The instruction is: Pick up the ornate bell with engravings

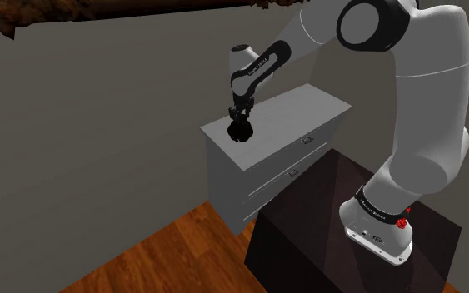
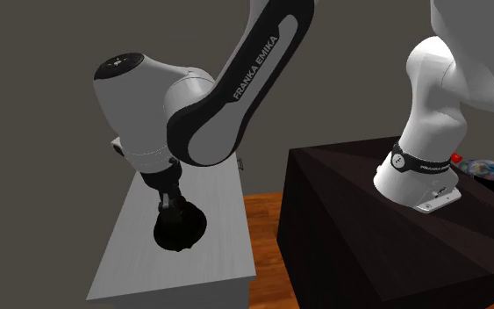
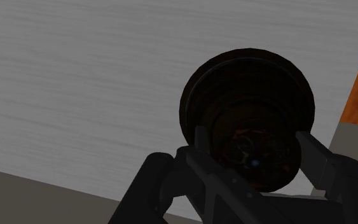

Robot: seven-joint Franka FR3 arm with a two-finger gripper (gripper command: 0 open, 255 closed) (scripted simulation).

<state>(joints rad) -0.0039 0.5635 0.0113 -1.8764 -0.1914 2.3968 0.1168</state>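
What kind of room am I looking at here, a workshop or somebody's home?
Likely a room in a home, perhaps a bedroom: a grey chest of drawers against a plain wall, a wooden plank floor, and a dark bell in the claw over the chest.

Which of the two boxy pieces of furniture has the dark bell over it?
The grey chest of drawers: the bell is over its pale top, while the dark box bears the arm.
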